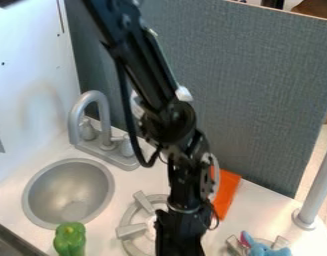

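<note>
Orange sheet (226, 195) beside burner (131, 231): probably light, pliable; pinch an edge. Hand (180, 247) above burner: whether clenched or released, cannot tell.

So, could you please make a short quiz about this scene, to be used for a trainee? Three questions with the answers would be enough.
1. Multiple choice. Which thing is at the near edge of the round sink?
a) a yellow cup
b) a green pepper
c) a red apple

2. True or false. In the picture, the gripper is between the green pepper and the blue toy.

3. Fill in the missing colour. Beside the black arm, on the side away from the sink, there is a flat ______ piece.

Key: 1. b; 2. true; 3. orange
</note>
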Controlling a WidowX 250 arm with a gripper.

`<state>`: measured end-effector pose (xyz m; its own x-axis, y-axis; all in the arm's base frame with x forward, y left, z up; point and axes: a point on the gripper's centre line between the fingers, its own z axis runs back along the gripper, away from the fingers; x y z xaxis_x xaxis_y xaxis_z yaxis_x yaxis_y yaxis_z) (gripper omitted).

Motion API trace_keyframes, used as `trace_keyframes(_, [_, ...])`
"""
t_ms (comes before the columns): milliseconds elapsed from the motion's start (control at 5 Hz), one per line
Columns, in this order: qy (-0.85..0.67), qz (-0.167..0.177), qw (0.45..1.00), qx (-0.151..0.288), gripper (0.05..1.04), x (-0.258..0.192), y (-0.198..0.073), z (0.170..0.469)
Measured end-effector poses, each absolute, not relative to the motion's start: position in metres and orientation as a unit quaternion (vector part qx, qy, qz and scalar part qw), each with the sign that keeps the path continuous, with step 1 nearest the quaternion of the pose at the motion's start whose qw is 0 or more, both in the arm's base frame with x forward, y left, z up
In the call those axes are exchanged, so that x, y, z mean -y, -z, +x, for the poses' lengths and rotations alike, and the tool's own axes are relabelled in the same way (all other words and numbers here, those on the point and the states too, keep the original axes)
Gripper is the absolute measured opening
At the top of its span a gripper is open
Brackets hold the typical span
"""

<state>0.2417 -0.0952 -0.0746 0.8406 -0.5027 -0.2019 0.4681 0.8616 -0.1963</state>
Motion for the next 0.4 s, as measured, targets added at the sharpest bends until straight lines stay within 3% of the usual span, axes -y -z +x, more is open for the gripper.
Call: trace_keyframes(400, [0.236, -0.050, 0.958, -0.153, 0.513, 0.098, 0.106, 0.250])
